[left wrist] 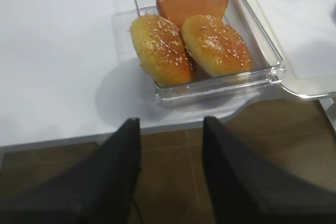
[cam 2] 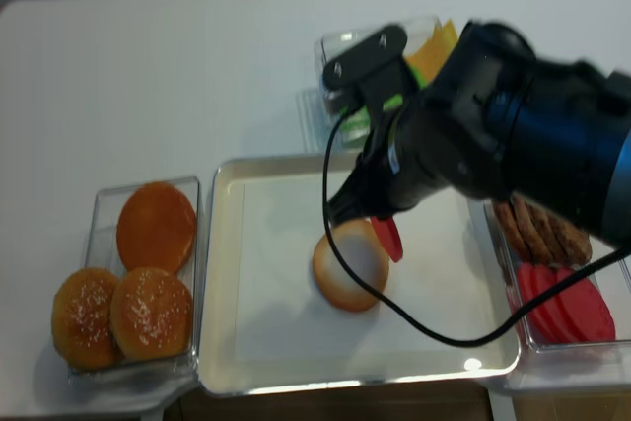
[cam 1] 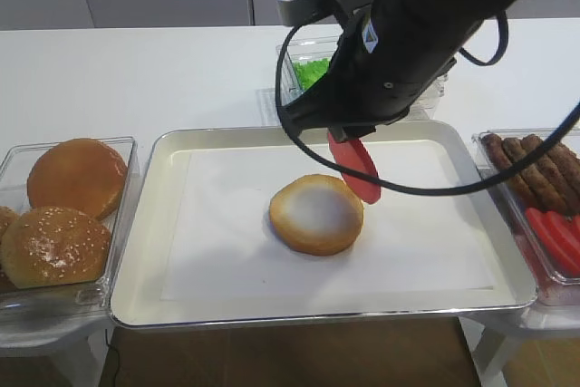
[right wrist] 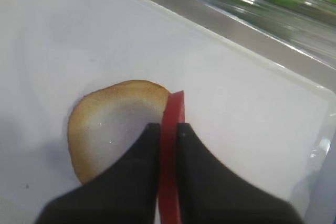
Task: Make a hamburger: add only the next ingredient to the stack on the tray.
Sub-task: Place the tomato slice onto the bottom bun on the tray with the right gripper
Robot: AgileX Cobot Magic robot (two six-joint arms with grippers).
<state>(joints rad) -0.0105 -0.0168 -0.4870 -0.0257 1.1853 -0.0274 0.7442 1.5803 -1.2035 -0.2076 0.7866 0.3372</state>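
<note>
Right hand was up close, clamped on the tomato slice, held on edge by the bun half on the tray. I feared it'd land on edge & roll off. Left hand was apart, w/ nothing in it.

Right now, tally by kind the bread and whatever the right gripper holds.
Bun halves: 4
Tomato slice in right gripper: 1
Total: 5
</note>
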